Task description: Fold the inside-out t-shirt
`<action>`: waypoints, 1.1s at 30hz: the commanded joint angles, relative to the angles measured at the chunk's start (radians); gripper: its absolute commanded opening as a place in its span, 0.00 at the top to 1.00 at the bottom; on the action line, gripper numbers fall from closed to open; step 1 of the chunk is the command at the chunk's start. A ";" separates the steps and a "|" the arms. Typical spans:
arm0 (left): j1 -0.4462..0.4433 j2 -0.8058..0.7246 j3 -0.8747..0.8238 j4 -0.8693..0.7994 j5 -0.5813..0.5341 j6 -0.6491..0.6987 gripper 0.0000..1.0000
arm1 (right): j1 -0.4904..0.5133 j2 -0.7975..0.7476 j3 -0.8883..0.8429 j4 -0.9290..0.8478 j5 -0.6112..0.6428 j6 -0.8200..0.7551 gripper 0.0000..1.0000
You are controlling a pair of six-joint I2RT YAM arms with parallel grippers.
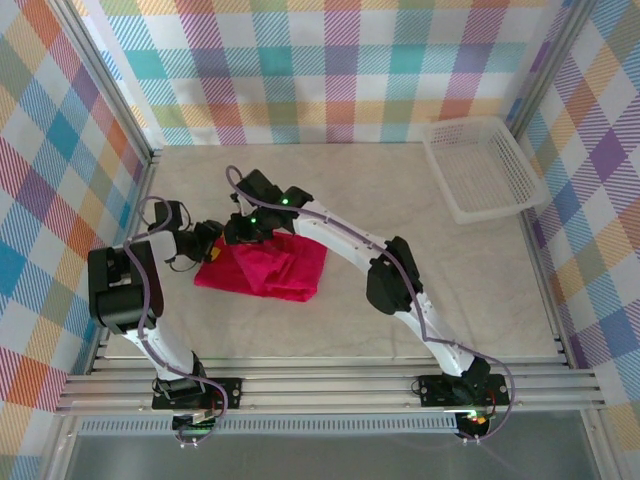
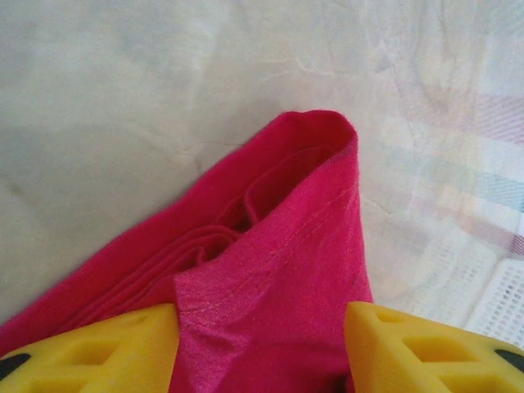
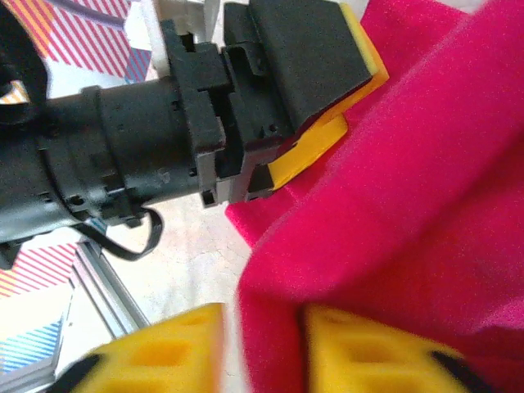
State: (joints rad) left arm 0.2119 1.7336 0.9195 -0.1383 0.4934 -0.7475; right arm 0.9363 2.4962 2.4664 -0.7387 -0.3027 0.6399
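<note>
The inside-out t-shirt [image 1: 262, 268] lies on the bench [image 1: 420, 200] as a rumpled, part-folded heap, left of the middle and just ahead of the left arm. We judge it light, limp and quick to slump. It holds no shape, its layers slide over one another, and a lifted edge drags the rest along. Nothing in it can break.

The left jaws stand well apart astride a thick fold at its left edge, and cloth reaches both yellow pads [image 2: 115, 348]. We cannot tell whether they pinch it. The right jaws, at the far-left corner, are parted. A cloth edge lies loose in the gap with bare bench showing beside it, so we read them as released.

We would take hold at a stitched hem or a corner, through every layer there. The pinch should go deep enough that the slack cloth cannot creep out.
</note>
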 commanded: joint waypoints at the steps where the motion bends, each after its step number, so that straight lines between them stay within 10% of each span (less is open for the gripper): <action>1: 0.024 -0.095 0.010 -0.185 -0.128 0.057 0.41 | 0.008 0.024 0.072 0.012 -0.113 0.050 0.38; 4: 0.024 -0.196 0.034 -0.277 -0.215 0.100 0.37 | 0.012 -0.027 0.081 -0.037 -0.110 0.024 0.19; 9: 0.012 -0.337 0.047 -0.369 -0.231 0.161 0.34 | 0.003 -0.252 -0.110 -0.139 0.092 -0.063 0.16; 15: -0.159 -0.342 0.063 -0.435 -0.186 0.238 0.34 | -0.071 -0.509 -0.686 0.139 0.123 0.060 0.42; 24: -0.263 -0.277 -0.018 -0.375 -0.188 0.240 0.37 | -0.096 -0.470 -0.941 0.295 0.107 0.118 0.59; 28: -0.266 -0.231 -0.043 -0.373 -0.243 0.238 0.77 | -0.102 -0.411 -1.003 0.340 0.082 0.161 0.65; 33: -0.209 -0.264 -0.050 -0.424 -0.334 0.223 1.00 | -0.102 -0.421 -1.112 0.360 0.076 0.193 0.67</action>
State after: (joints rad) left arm -0.0299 1.5074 0.8742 -0.5308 0.2237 -0.5190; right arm 0.8307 2.0727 1.4170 -0.3824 -0.2207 0.7944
